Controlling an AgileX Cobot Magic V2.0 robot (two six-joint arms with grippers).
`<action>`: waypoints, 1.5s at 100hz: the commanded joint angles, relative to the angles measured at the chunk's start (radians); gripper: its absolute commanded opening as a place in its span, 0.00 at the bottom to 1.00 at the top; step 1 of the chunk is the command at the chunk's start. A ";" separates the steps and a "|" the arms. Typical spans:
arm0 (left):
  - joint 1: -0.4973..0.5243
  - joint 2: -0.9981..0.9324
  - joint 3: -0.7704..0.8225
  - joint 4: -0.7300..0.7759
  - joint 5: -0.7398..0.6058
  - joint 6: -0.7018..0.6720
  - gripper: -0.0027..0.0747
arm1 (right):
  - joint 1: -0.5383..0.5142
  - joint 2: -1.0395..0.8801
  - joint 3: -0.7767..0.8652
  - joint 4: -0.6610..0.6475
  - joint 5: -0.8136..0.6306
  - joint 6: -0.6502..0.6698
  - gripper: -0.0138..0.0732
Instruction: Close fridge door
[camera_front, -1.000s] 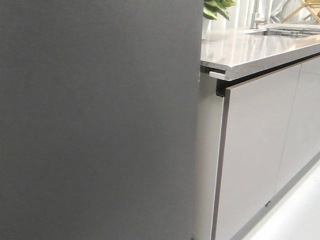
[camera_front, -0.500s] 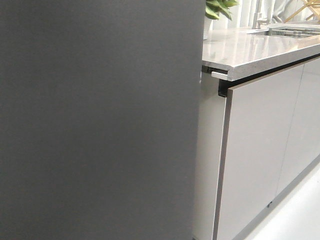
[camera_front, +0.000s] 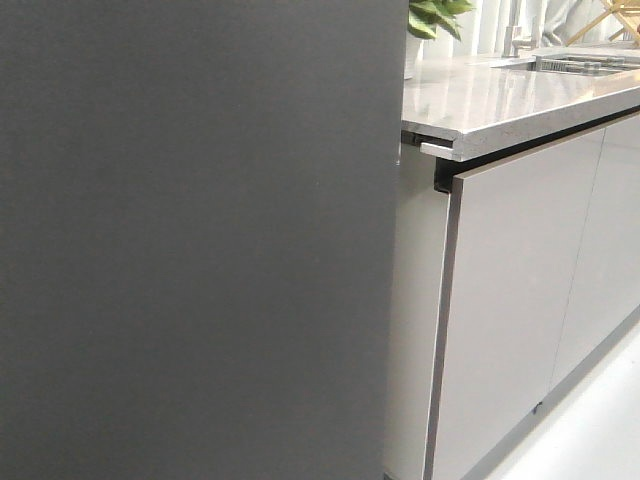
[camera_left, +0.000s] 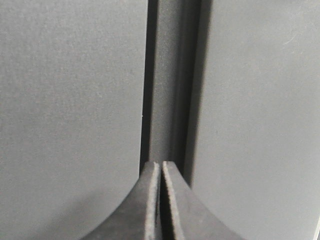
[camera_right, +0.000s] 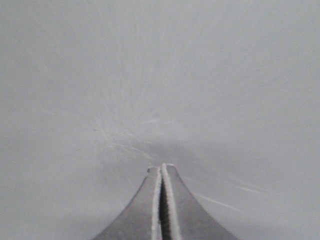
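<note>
The fridge door's (camera_front: 190, 240) matte dark grey outer face fills the left of the front view, its right edge beside the cupboard run. No inner lining shows. Neither gripper appears in the front view. In the left wrist view my left gripper (camera_left: 161, 164) is shut and empty, its tips at a dark vertical gap (camera_left: 170, 85) between two dark grey panels (camera_left: 70, 100); which panel is the door I cannot tell. In the right wrist view my right gripper (camera_right: 161, 167) is shut and empty, close against a plain pale grey scuffed surface (camera_right: 160, 75).
Pale grey glossy cupboard fronts (camera_front: 510, 300) stand right of the door under a marbled worktop (camera_front: 500, 95). A green plant (camera_front: 435, 15) and a sink (camera_front: 580, 62) are at the back. White floor (camera_front: 600, 430) shows at the lower right.
The front view shifted slightly right and down, then nearly back. The door's edge stands in almost the same place against the cupboards.
</note>
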 joint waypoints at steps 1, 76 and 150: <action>-0.002 0.019 0.028 -0.002 -0.077 -0.003 0.01 | -0.033 -0.123 0.044 -0.019 -0.086 -0.010 0.07; -0.002 0.019 0.028 -0.002 -0.077 -0.003 0.01 | -0.565 -0.960 0.902 -0.019 -0.174 -0.010 0.07; -0.002 0.019 0.028 -0.002 -0.077 -0.003 0.01 | -0.676 -1.454 1.481 -0.019 -0.177 -0.004 0.07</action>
